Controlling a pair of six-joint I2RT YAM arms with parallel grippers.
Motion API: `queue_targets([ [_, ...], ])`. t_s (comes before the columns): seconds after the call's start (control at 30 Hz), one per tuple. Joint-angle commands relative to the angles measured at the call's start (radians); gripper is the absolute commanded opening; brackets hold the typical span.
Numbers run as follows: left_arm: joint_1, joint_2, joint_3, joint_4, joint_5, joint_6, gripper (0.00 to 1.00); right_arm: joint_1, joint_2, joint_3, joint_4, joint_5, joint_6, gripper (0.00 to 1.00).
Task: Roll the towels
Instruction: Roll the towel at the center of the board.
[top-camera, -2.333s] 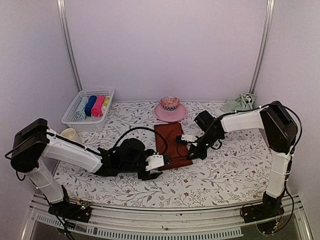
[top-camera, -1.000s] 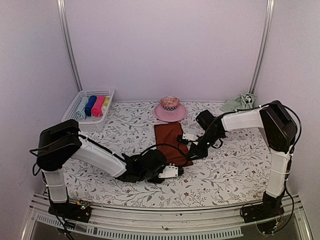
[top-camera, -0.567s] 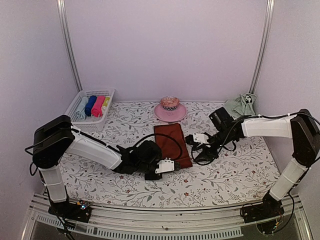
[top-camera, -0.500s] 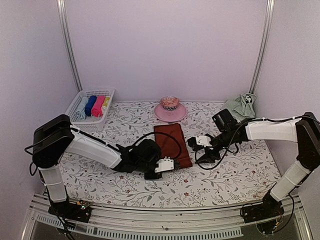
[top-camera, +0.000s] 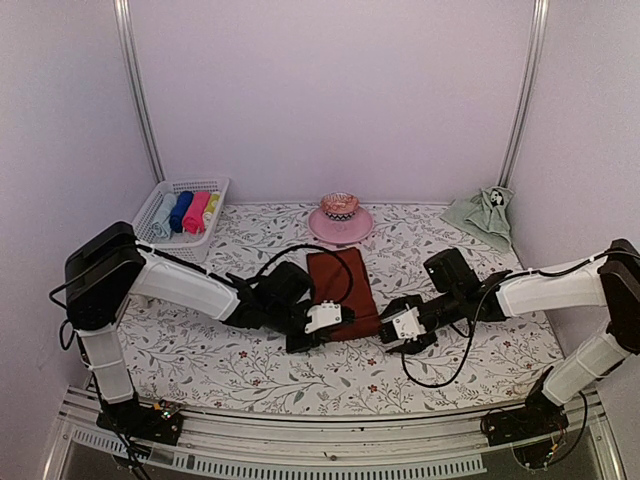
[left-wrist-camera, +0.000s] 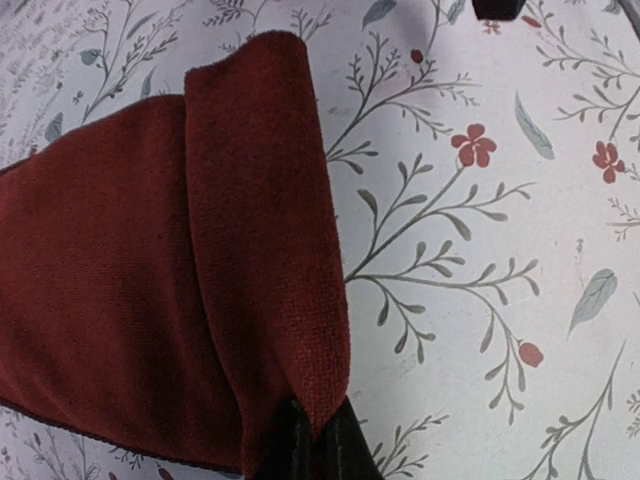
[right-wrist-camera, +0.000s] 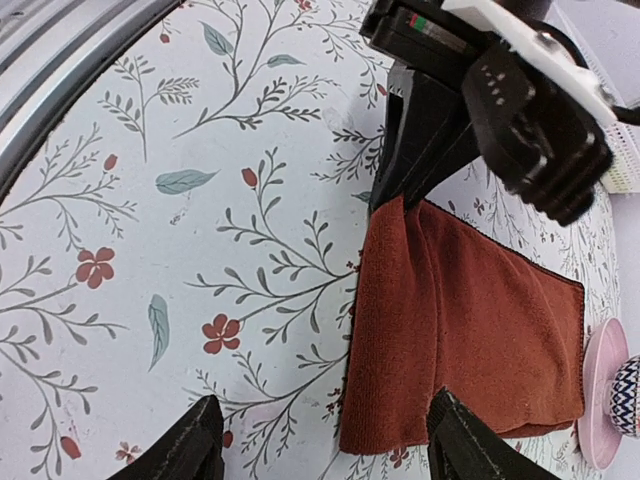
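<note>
Cloth lies mid-table: the dark red-brown towel (top-camera: 338, 278) is spread flat on the floral table cover (top-camera: 250, 365), its near edge turned over on itself into one narrow fold (both wrist views show this band clearly). The left gripper (left-wrist-camera: 312, 440) has its fingers pressed together on one end of that fold, at the towel's near left corner, with the cloth pinched between the black tips. The right gripper (right-wrist-camera: 320, 425) sits low over the cover at the other end of the fold, fingers spread wide and pointing toward the left gripper. The towel's near right corner lies just ahead of the gap between them, and I cannot tell whether they touch it.

The sage green towel (top-camera: 485, 212), showing its black-and-white motif, lies crumpled in the far right corner against the wall, well apart from both arms. Behind the red towel stands a pink plate (top-camera: 322, 230) bearing a patterned bowl (top-camera: 340, 205). At the far left, a white basket (top-camera: 150, 238) holds four rolled cloths (top-camera: 186, 212) side by side.
</note>
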Motion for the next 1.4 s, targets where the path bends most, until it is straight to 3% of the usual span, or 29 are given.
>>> queue_targets([
  [0.0,0.026,-0.002,0.023,-0.05,0.108,-0.033,0.0,0.057,0.058,-0.015,0.146,0.134,0.023,0.7],
  [0.2,0.049,0.002,0.032,-0.06,0.16,-0.045,0.0,0.121,0.135,-0.004,0.22,0.272,0.057,0.67],
  [0.43,0.055,0.013,0.04,-0.076,0.185,-0.051,0.0,0.149,0.216,0.034,0.259,0.387,0.121,0.53],
  [0.63,0.058,0.011,0.035,-0.078,0.185,-0.052,0.0,0.156,0.258,0.074,0.252,0.446,0.169,0.32],
  [0.77,0.059,0.006,0.031,-0.078,0.173,-0.052,0.0,0.155,0.263,0.098,0.199,0.444,0.18,0.13],
  [0.87,0.059,-0.013,0.018,-0.068,0.145,-0.054,0.15,0.155,0.26,0.137,0.085,0.379,0.191,0.04],
  [0.97,0.06,-0.05,-0.005,-0.049,0.113,-0.055,0.33,0.154,0.27,0.188,-0.034,0.313,0.215,0.03],
  [1.37,0.062,-0.179,-0.108,0.076,0.021,-0.054,0.53,0.073,0.343,0.355,-0.34,0.137,0.285,0.03],
])
